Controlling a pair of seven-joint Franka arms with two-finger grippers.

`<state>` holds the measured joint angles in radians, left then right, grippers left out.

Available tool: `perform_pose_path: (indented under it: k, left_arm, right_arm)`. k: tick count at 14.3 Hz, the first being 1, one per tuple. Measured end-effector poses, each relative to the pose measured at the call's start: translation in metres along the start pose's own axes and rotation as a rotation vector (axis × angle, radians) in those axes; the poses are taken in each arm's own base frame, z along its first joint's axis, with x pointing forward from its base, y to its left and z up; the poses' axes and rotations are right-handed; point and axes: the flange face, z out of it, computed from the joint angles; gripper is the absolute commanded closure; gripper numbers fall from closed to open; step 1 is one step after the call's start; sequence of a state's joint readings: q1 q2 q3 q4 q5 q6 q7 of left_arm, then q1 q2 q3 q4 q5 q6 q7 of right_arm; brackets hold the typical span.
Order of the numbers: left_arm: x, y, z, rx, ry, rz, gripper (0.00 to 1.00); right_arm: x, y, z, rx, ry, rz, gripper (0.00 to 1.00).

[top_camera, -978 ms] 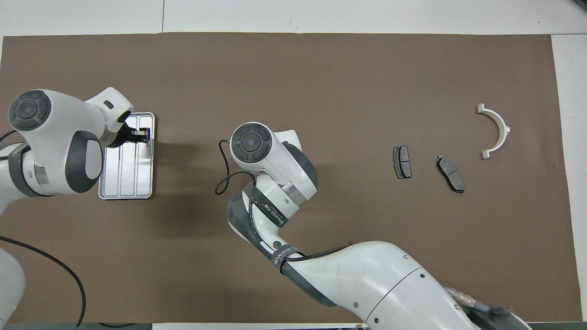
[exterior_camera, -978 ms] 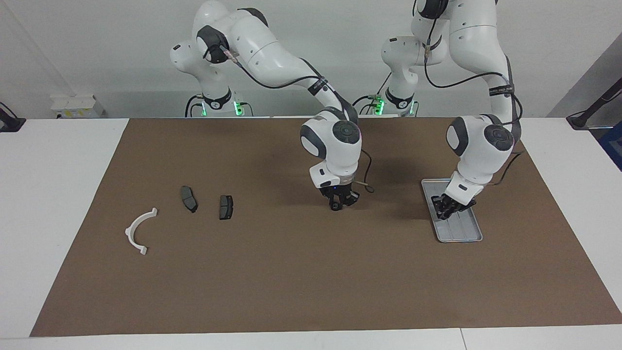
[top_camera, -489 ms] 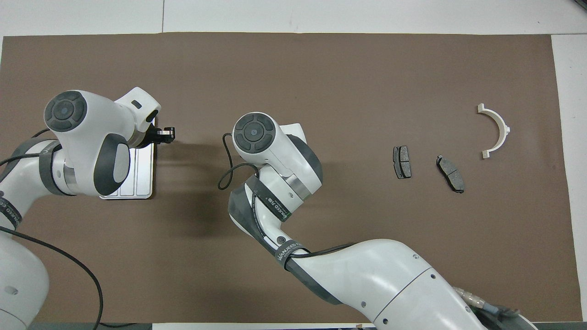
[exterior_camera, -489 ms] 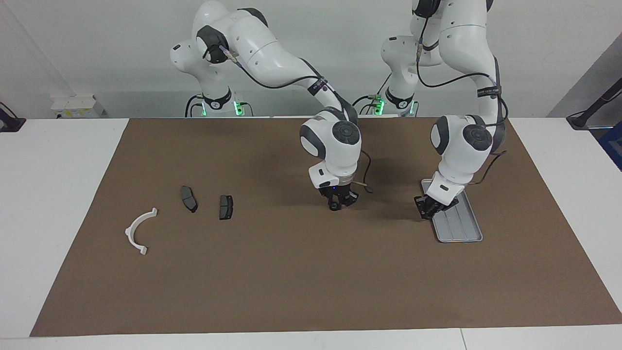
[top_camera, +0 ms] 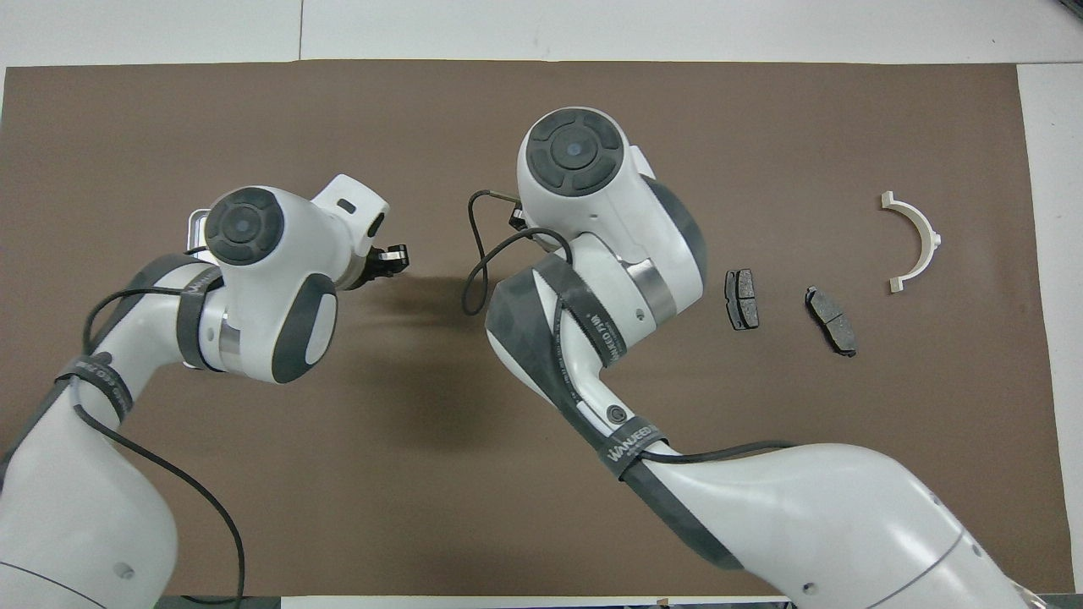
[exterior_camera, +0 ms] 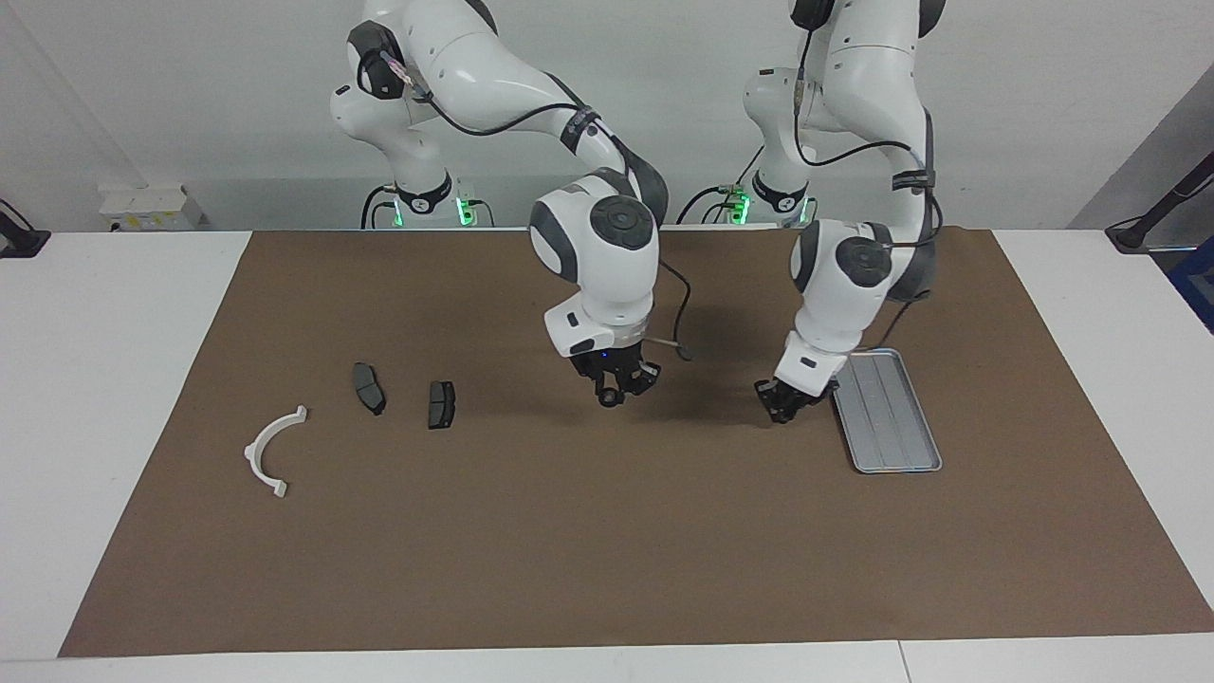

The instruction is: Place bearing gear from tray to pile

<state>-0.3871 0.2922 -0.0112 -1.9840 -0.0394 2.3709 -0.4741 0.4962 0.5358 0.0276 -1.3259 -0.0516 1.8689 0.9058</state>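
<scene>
Now the left tool, pinched on a small bearing gear, has been carried off the tray toward the table's middle; the right tool, nearly closed, has lifted; the pile awaits.

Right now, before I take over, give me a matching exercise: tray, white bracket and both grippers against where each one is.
1. tray
2. white bracket
3. left gripper
4. right gripper

A. over the middle of the mat, between the brake pads and the tray
B. on the mat, toward the left arm's end
C. over the mat, just beside the tray
D. outermost part toward the right arm's end

Pairs: 1-B, 2-D, 3-C, 4-A
</scene>
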Motion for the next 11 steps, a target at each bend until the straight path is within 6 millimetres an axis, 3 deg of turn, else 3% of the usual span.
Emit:
perform_pose_path:
  k: [3,5,8,11]
  left_arm:
    - [-0.044,0.086,0.005,0.018,-0.016,-0.034,1.0]
    - [-0.052,0.128,0.008,0.037,0.004,-0.056,1.0]
    - [-0.065,0.169,0.007,0.045,-0.001,-0.06,1.0]
    - [-0.074,0.186,0.005,0.041,0.009,-0.066,1.0]
  right_arm:
    - [0.044,0.056,-0.029,-0.014,-0.01,-0.148,1.0]
    - [0.08,0.1,-0.033,-0.018,-0.016,-0.246,1.0]
    - [0.125,0.161,-0.027,-0.022,-0.03,-0.362,1.0]
    - [0.155,0.208,-0.016,-0.018,-0.029,-0.456,1.0]
